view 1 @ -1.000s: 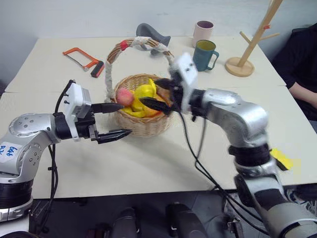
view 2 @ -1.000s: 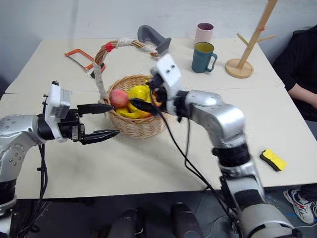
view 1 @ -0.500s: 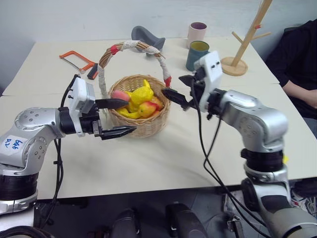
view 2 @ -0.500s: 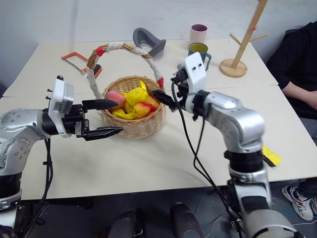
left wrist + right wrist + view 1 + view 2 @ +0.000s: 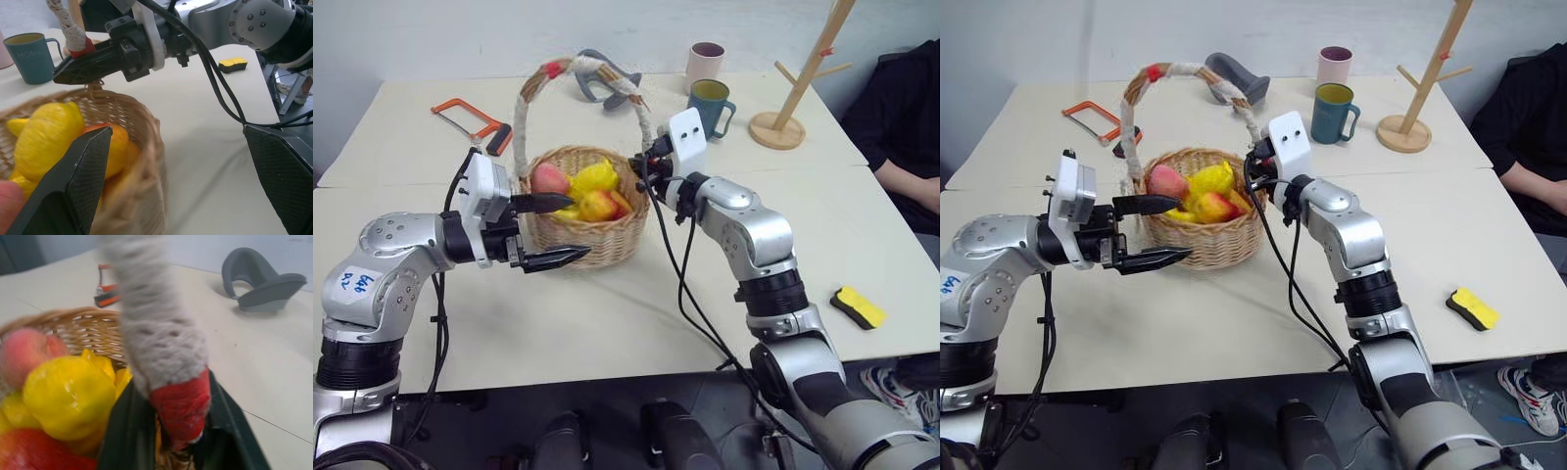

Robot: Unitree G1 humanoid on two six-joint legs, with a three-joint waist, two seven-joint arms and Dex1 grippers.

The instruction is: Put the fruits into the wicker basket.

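Now clamped on the wicker basket (image 5: pixel 582 211): right gripper (image 5: pixel 644 166) pinching the cloth-wrapped handle at its red binding, just above the rim on the mug side. Left gripper (image 5: pixel 548 231) spread wide at the opposite side of the basket, one finger over the rim beside the pink peach (image 5: pixel 549 178), the other outside the woven wall, gripping nothing. Fruits (image 5: pixel 592 194) piled inside the basket, lemon (image 5: pixel 68 396) close below the right fingers.

Looks like a robot lab w/ staged test props: plain bench (image 5: pixel 607 323), hacksaw (image 5: pixel 470 115), mugs (image 5: pixel 711 103), bare wall, seated person (image 5: pixel 909 117).
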